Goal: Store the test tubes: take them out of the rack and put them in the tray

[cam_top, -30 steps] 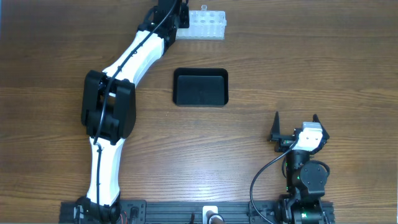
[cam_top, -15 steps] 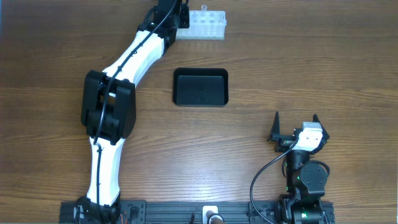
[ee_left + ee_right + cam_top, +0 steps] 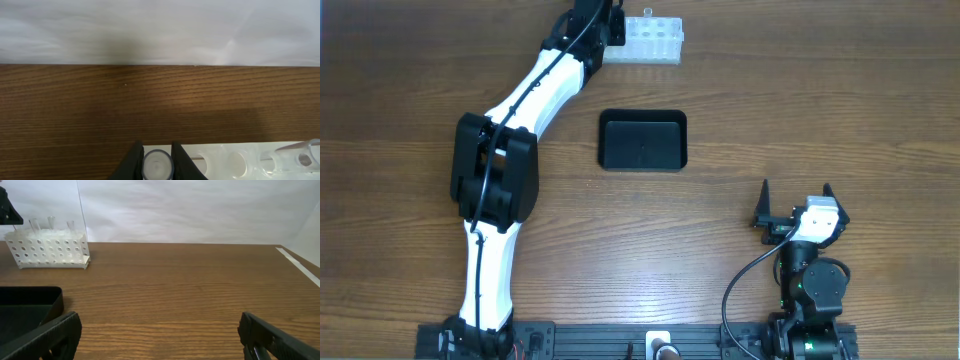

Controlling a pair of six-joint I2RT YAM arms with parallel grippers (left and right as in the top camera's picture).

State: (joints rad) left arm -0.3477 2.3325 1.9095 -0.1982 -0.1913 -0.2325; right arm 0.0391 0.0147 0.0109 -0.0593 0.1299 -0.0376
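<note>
Although a second has gone by, the top view shows no shift at all: both arms, the tray and the rack lie just where they lay before. Nearest the bases, the right gripper (image 3: 796,188) sits at the right side of the wooden table (image 3: 880,120), its two fingers spread wide with nothing between them. Farther up, about the middle of the table, lies the black tray (image 3: 642,116), well apart from both grippers. Beyond it, by the far edge, stands the white rack (image 3: 655,45); in the right wrist view three test tubes (image 3: 50,224) rise upright out of its top. The left arm (image 3: 495,180) stretches up the left of the table to the rack's left end, where the left gripper (image 3: 156,148) is set over the rack's end hole. Its fingers (image 3: 134,162) are closed on either side of the rim of one test tube (image 3: 157,167), which is seated upright in the rack. A second tube (image 3: 304,156) stands farther along the same row.
</note>
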